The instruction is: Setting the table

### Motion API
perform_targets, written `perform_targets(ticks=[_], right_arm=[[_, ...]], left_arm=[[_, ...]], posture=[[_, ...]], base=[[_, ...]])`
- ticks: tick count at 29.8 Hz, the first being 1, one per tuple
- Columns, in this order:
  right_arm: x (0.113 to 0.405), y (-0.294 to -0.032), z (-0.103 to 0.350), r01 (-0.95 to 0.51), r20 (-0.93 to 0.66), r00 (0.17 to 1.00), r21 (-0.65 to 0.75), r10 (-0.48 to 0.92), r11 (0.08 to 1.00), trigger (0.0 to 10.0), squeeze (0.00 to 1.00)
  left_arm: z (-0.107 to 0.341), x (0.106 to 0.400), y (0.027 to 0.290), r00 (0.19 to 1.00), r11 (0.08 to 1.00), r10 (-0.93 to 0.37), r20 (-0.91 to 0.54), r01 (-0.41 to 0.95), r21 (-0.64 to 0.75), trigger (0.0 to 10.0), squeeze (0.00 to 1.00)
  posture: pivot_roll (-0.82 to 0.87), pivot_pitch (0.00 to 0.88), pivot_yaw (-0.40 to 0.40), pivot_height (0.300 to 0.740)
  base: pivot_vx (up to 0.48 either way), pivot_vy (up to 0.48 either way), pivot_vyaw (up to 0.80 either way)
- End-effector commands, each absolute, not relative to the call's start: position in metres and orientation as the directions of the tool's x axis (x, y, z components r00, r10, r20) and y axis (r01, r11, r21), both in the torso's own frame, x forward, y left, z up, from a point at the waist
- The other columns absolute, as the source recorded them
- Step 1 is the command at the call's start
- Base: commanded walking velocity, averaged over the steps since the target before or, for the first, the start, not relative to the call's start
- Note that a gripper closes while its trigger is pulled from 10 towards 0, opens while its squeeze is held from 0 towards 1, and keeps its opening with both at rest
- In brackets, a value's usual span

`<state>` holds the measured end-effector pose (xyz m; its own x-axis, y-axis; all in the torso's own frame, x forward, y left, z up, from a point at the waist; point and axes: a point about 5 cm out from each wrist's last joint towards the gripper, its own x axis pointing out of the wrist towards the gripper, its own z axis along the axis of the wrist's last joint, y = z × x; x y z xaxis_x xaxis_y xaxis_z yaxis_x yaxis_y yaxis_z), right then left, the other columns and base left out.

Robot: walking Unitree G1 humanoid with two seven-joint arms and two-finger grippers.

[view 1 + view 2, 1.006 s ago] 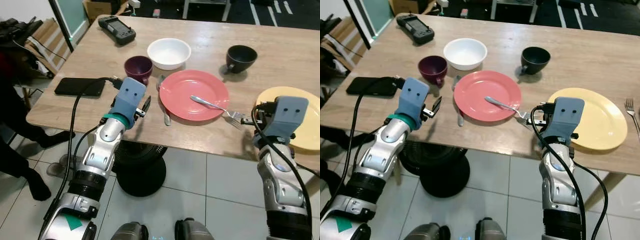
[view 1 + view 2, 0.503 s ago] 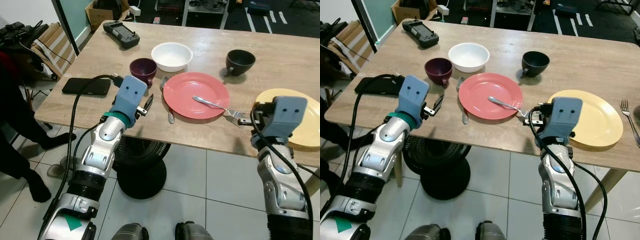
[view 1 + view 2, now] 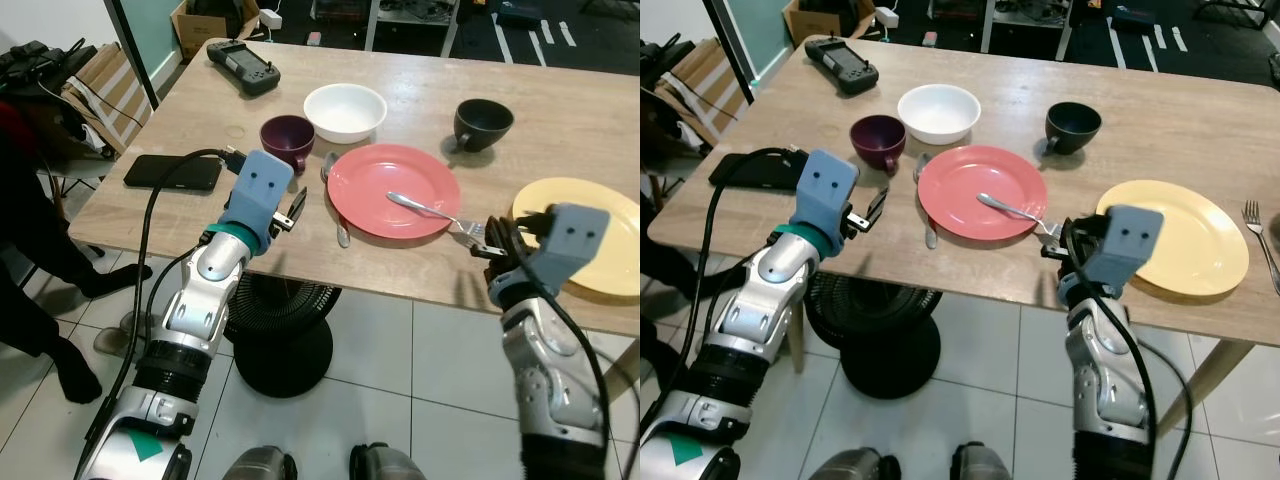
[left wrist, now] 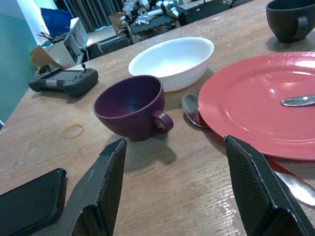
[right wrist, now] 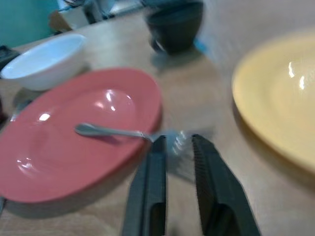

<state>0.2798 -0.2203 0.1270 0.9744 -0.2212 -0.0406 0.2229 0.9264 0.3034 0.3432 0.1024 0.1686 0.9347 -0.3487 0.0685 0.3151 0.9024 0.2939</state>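
A red plate [image 3: 393,190] lies near the table's front edge, and a silver fork [image 3: 430,212] rests with its handle on the plate and its tines off the right rim. My right gripper [image 3: 492,243] is at those tines. In the right wrist view its fingertips [image 5: 156,145] stand close together with the blurred tines [image 5: 177,140] between them. My left gripper [image 3: 290,212] hovers open over the table, left of a spoon [image 3: 335,215] and in front of a purple cup [image 4: 132,105]. A yellow plate [image 3: 585,225] lies to the right.
A white bowl [image 3: 345,111] and a black cup [image 3: 484,124] stand behind the red plate. A black phone [image 3: 173,172] and a game controller [image 3: 243,66] lie at the left. Another fork [image 3: 1260,240] lies right of the yellow plate.
The view shifted slightly a second ago. My right wrist has tilted and dropped toward the fork's tines. The fork, the plates and my left arm have stayed in place.
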Motion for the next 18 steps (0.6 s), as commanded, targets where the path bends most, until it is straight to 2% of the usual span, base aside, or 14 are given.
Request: perform_targets(ticks=[1, 6, 9, 16, 17, 18], right_arm=[[0.278, -0.228, 0.120, 0.269, -0.077, 0.963, 0.367, -0.259, 0.891, 10.0, 1.00], [0.279, -0.228, 0.119, 0.249, -0.064, 0.967, 0.451, -0.247, 0.857, 10.0, 1.00], [0.281, -0.226, 0.120, 0.210, -0.048, 0.974, 0.552, -0.221, 0.807, 10.0, 1.00], [0.286, -0.218, 0.114, 0.172, -0.065, 0.984, 0.606, -0.167, 0.776, 10.0, 1.00], [0.288, -0.216, 0.110, 0.182, -0.082, 0.983, 0.602, -0.166, 0.778, 10.0, 0.62], [0.288, -0.216, 0.110, 0.182, -0.082, 0.983, 0.602, -0.166, 0.778, 10.0, 0.62]], left_arm=[[0.165, 0.341, 0.106, 0.938, 0.904, -0.343, 0.049, 0.315, 0.289, 10.0, 0.00], [0.164, 0.340, 0.108, 0.940, 0.903, -0.339, 0.045, 0.312, 0.295, 10.0, 0.00], [0.165, 0.340, 0.109, 0.941, 0.904, -0.337, 0.045, 0.309, 0.296, 10.0, 0.00], [0.166, 0.338, 0.109, 0.941, 0.903, -0.336, 0.046, 0.308, 0.299, 10.0, 0.00], [0.167, 0.338, 0.110, 0.941, 0.903, -0.336, 0.047, 0.308, 0.300, 10.0, 0.00], [0.167, 0.338, 0.110, 0.941, 0.903, -0.336, 0.047, 0.308, 0.300, 10.0, 0.00]], posture=[[0.05, 0.015, 0.063, 0.740], [0.06, 0.026, 0.062, 0.740], [0.07, 0.033, 0.062, 0.740], [0.08, 0.048, 0.062, 0.740], [0.08, 0.052, 0.062, 0.740], [0.08, 0.052, 0.062, 0.740]], base=[[0.000, 0.000, 0.00], [0.000, 0.000, 0.00], [0.000, 0.000, 0.00], [0.000, 0.000, 0.00], [0.000, 0.000, 0.00], [0.000, 0.000, 0.00]])
